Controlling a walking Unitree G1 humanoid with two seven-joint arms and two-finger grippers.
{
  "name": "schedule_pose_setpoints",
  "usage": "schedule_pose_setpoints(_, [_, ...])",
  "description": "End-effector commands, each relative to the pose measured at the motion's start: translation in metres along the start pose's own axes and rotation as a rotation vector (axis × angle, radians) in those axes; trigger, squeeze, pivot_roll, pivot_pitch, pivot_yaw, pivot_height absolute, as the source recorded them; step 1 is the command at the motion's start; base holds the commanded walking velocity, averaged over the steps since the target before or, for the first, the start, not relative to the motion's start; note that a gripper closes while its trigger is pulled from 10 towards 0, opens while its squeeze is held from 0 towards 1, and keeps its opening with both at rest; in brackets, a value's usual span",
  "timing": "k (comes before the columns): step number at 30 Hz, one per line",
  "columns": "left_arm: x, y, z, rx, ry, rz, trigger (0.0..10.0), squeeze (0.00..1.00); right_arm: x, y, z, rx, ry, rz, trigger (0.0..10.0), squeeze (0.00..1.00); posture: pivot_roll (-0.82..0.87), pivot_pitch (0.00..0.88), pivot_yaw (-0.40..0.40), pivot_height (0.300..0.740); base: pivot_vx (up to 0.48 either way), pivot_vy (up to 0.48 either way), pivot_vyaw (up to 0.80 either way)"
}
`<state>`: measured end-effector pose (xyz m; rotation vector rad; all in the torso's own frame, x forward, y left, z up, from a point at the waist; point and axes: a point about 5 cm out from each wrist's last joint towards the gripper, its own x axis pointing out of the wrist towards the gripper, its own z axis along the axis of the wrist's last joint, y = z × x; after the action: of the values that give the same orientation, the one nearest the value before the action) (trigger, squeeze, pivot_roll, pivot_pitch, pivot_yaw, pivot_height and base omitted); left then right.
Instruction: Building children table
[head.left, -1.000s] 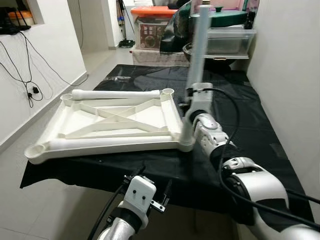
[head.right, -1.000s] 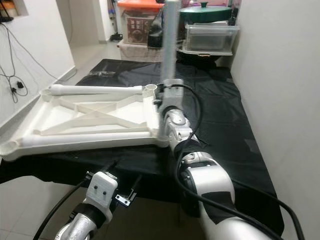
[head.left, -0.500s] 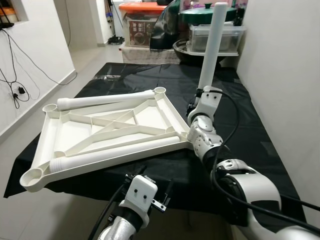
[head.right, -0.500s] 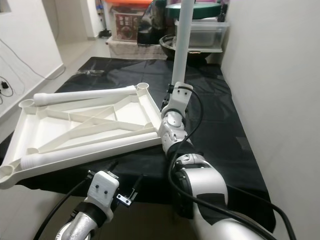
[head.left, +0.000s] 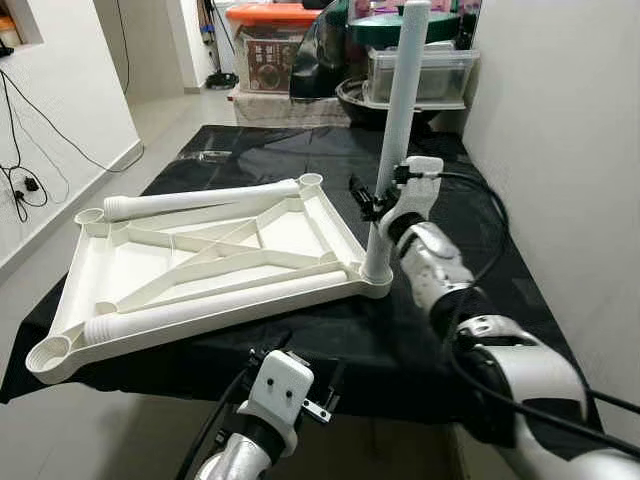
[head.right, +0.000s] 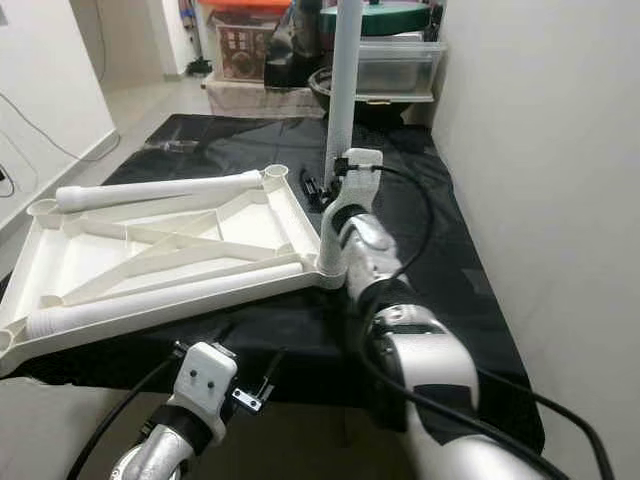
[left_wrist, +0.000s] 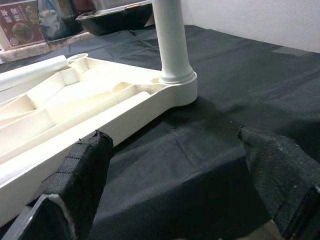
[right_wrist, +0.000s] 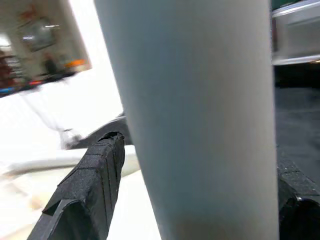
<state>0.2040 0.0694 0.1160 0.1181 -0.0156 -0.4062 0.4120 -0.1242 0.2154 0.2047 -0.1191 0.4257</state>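
While the right pincer (head.left: 372, 197) is open around the upright leg (head.left: 397, 120) in the tray-like top's (head.left: 200, 262) five-o'clock corner socket, any sideways lean could jam it or drag the top across the black tabletop (head.left: 470, 215); the left pincer (left_wrist: 170, 165) hangs wide.

We can't read any text, nos. or brand marks here. The box (head.left: 268, 72) under the orange lid at the far end has a printed picture label w/ lettering, but it's too small & blurred for us to make out.
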Motion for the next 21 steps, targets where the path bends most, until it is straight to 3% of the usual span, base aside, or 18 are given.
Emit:
schedule_pose_setpoints(1, [-0.001, -0.001, -0.003, -0.002, 0.015, -0.004, 10.0, 0.00, 0.003, 0.015, -0.008, 0.028, 0.048, 0.131, 10.0, 0.00, 0.07, 0.000, -0.016, 0.740, 0.000, 0.000, 0.00])
schedule_pose_setpoints(4, [-0.001, -0.001, -0.003, 0.001, 0.016, -0.008, 10.0, 0.00, -0.003, 0.027, -0.014, 0.023, 0.103, 0.410, 10.0, 0.00, 0.07, 0.000, -0.016, 0.740, 0.000, 0.000, 0.00])
schedule_pose_setpoints(5, [-0.001, -0.001, -0.003, 0.001, 0.016, -0.008, 10.0, 0.00, -0.003, 0.027, -0.014, 0.023, 0.103, 0.410, 10.0, 0.00, 0.07, 0.000, -0.016, 0.740, 0.000, 0.000, 0.00])
schedule_pose_setpoints(6, [-0.001, -0.001, -0.003, 0.002, 0.016, -0.008, 10.0, 0.00, -0.006, 0.032, -0.015, 0.024, 0.128, 0.516, 10.0, 0.00, 0.07, 0.000, -0.016, 0.740, 0.000, 0.000, 0.00])
schedule_pose_setpoints(10, [-0.001, -0.001, -0.003, 0.002, 0.016, -0.008, 10.0, 0.00, -0.007, 0.033, -0.016, 0.030, 0.140, 0.564, 10.0, 0.00, 0.07, 0.000, -0.016, 0.740, 0.000, 0.000, 0.00])
schedule_pose_setpoints(12, [-0.001, -0.001, -0.003, 0.004, 0.015, -0.008, 10.0, 0.00, -0.012, 0.044, -0.020, 0.023, 0.192, 0.752, 10.0, 0.00, 0.07, 0.000, -0.016, 0.740, 0.000, 0.000, 0.00])
schedule_pose_setpoints(14, [-0.001, -0.001, -0.003, 0.004, 0.015, -0.008, 10.0, 0.00, -0.012, 0.044, -0.020, 0.023, 0.192, 0.752, 10.0, 0.00, 0.07, 0.000, -0.016, 0.740, 0.000, 0.000, 0.00])
schedule_pose_setpoints(16, [-0.001, -0.001, -0.003, 0.004, 0.016, -0.007, 10.0, 0.00, -0.015, 0.054, -0.025, 0.022, 0.228, 0.871, 9.8, 0.00, 0.08, 0.000, -0.020, 0.740, 0.000, 0.000, 0.00])
schedule_pose_setpoints(17, [-0.001, -0.001, -0.003, 0.004, 0.016, -0.007, 10.0, 0.00, -0.015, 0.054, -0.025, 0.022, 0.228, 0.871, 9.8, 0.00, 0.08, 0.000, -0.020, 0.740, 0.000, 0.000, 0.00])
schedule_pose_setpoints(18, [-0.001, -0.001, -0.004, 0.003, 0.017, -0.007, 10.0, 0.00, -0.016, 0.058, -0.027, 0.046, 0.237, 0.909, 7.4, 0.00, 0.08, 0.000, -0.020, 0.740, 0.000, 0.000, 0.00])
schedule_pose_setpoints(19, [-0.001, -0.001, -0.003, 0.003, 0.017, -0.007, 10.0, 0.00, -0.017, 0.061, -0.028, 0.056, 0.244, 0.939, 0.0, 0.00, 0.08, 0.000, -0.022, 0.740, 0.000, 0.000, 0.00])
schedule_pose_setpoints(21, [-0.001, -0.002, -0.003, 0.002, 0.017, -0.006, 10.0, 0.00, -0.018, 0.064, -0.031, 0.060, 0.253, 0.965, 0.0, 0.00, 0.08, 0.000, -0.022, 0.740, 0.000, 0.000, 0.00])
